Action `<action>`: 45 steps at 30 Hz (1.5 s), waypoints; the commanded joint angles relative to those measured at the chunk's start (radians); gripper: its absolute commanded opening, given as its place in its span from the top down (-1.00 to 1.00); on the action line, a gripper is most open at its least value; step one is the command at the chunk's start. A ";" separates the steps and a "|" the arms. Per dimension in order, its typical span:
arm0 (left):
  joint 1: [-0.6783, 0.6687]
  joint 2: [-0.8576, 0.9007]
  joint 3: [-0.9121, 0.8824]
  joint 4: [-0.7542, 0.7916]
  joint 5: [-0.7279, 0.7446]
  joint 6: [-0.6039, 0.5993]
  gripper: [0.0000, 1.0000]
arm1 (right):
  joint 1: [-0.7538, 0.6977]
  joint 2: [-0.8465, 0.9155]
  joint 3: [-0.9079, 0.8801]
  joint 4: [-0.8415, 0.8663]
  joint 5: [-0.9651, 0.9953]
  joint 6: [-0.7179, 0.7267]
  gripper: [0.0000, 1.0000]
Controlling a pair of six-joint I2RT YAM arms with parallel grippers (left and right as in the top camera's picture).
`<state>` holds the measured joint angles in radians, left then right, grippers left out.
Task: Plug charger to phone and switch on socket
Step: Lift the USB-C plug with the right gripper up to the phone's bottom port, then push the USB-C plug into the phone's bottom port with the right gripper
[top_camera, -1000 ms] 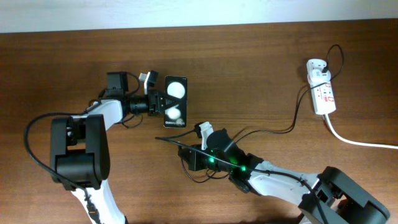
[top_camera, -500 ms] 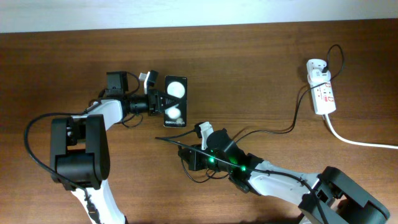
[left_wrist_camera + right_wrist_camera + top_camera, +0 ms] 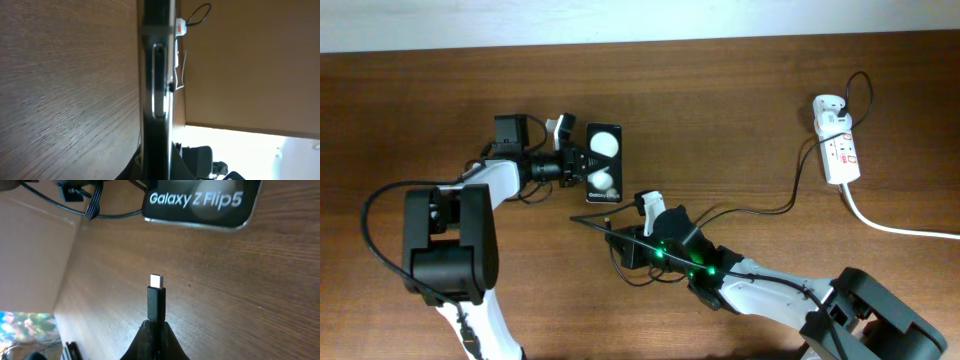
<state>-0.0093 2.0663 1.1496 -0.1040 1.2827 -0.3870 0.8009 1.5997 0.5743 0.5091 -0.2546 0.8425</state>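
The left arm rises from its base at the near left of the desk (image 3: pixel 740 90), folds at the elbow and turns its wrist to the right, so the forearm lies almost level. Its pincer (image 3: pixel 583 166) meets the long left edge of the phone (image 3: pixel 603 163), and its dark fingers overlap that edge from above, apparently clamped on it. The left wrist view is rolled a quarter turn, with the phone edge-on and very close down the middle and the wood grain to one side. The fingers themselves are hard to make out there.

The right arm stretches low across the desk from the near right corner towards the centre, with its wrist aimed up and to the left at the phone's near short end. Its pincer (image 3: pixel 155 328) is pressed together on the charger (image 3: pixel 156 302), and the bare metal tip juts out beyond the fingertips. The tip points at the end of the phone that bears the white text but stands apart from it.

The black cable trails right across the desk to the socket (image 3: pixel 838 150), which lies well apart at the far right with 1 white adapter plugged in.
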 commanded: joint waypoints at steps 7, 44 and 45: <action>-0.032 -0.038 -0.003 0.022 0.064 -0.011 0.91 | 0.004 0.017 -0.002 0.005 0.133 0.005 0.92; -0.050 -0.038 -0.002 0.119 0.168 -0.050 1.00 | 0.005 0.017 -0.002 0.056 0.082 0.139 0.92; -0.050 -0.038 -0.003 0.119 0.168 -0.050 1.00 | 0.005 0.017 -0.002 0.056 0.082 0.139 0.92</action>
<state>-0.0582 2.0663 1.1469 0.0086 1.4254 -0.4389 0.8009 1.6073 0.5743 0.5591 -0.1604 0.9741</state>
